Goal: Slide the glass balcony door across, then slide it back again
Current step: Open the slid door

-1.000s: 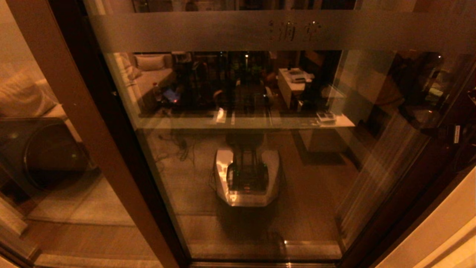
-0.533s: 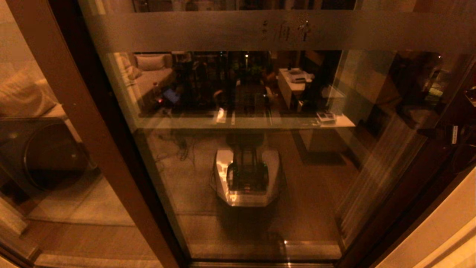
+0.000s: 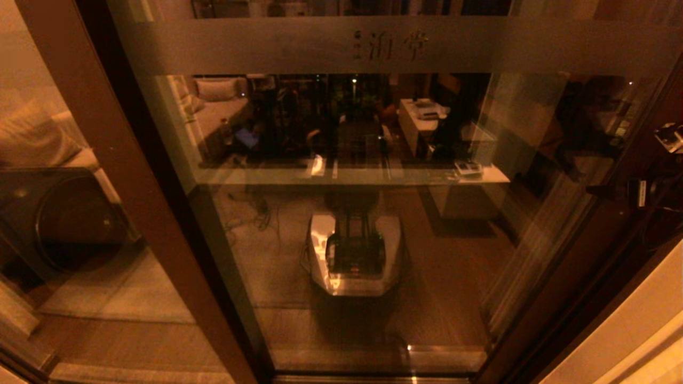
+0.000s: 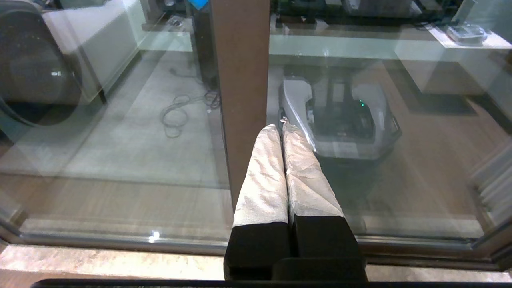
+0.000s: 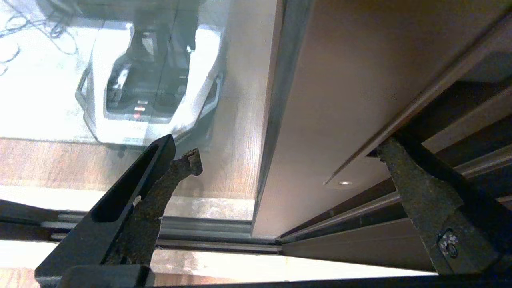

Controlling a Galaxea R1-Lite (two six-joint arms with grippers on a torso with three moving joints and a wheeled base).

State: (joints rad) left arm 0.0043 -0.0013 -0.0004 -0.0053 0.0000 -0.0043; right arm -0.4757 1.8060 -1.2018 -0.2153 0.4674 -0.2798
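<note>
Glass fills the head view: the tall clear glass balcony door [image 3: 341, 213] in its dark brown frame, frosted lettered band on top, mirrors a lit room. The wrist views show grippers: the left gripper [image 4: 282, 128] clenched, empty, near a brown stile [image 4: 240, 80]; the right gripper [image 5: 280, 160] spread wide astride the door's edge above the floor track [image 5: 200, 232].

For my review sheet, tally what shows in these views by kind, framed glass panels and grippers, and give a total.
Framed glass panels: 2, the glass balcony door with the lettered band and the plain glass panel to its left.
Grippers: 2, the left gripper with jaws shut and the right gripper with jaws open.
Total: 4
</note>
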